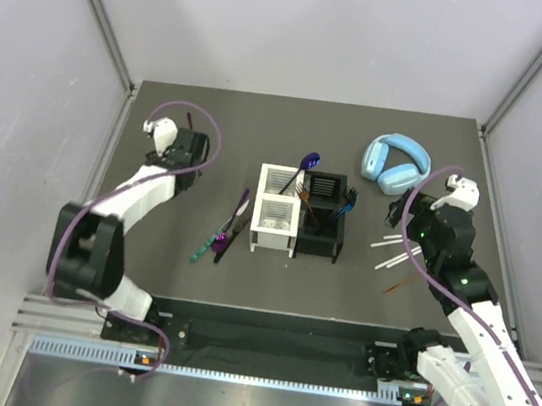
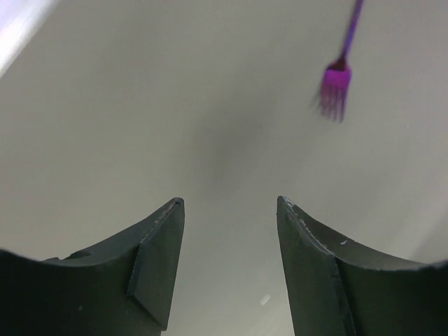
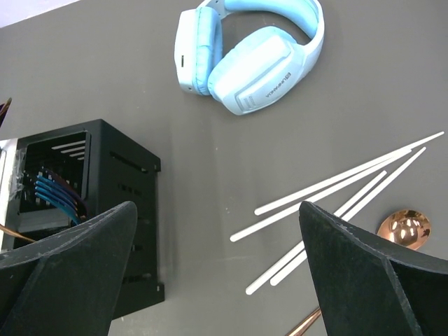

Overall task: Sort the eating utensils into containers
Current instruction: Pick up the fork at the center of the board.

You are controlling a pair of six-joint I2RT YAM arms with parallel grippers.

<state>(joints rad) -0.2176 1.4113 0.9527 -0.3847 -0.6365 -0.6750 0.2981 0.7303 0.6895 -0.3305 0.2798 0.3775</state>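
Observation:
The white caddy (image 1: pixel 274 226) and the black caddy (image 1: pixel 319 232) stand side by side mid-table. A purple-blue spoon (image 1: pixel 307 163) stands in the white caddy. A blue fork (image 1: pixel 347 201) stands in the black caddy (image 3: pixel 105 189); its tines (image 3: pixel 57 193) show in the right wrist view. A purple spoon (image 1: pixel 242 204), a green-handled knife (image 1: pixel 209 245) and one more dark utensil (image 1: pixel 230 240) lie left of the white caddy. White sticks (image 1: pixel 388 251) and a brown-handled piece (image 1: pixel 397 283) lie at the right. My left gripper (image 1: pixel 193 165) is open and empty above bare table (image 2: pixel 229 206), with the purple fork (image 2: pixel 334 85) ahead of it. My right gripper (image 1: pixel 396 217) is open and empty (image 3: pixel 217 210), between the black caddy and the white sticks (image 3: pixel 336 199). A copper spoon (image 3: pixel 404 228) lies beside the sticks.
Light-blue headphones (image 1: pixel 396 162) lie at the back right, behind the sticks; they also show in the right wrist view (image 3: pixel 252 49). Grey walls with metal posts close in the dark table (image 1: pixel 152 257) on three sides.

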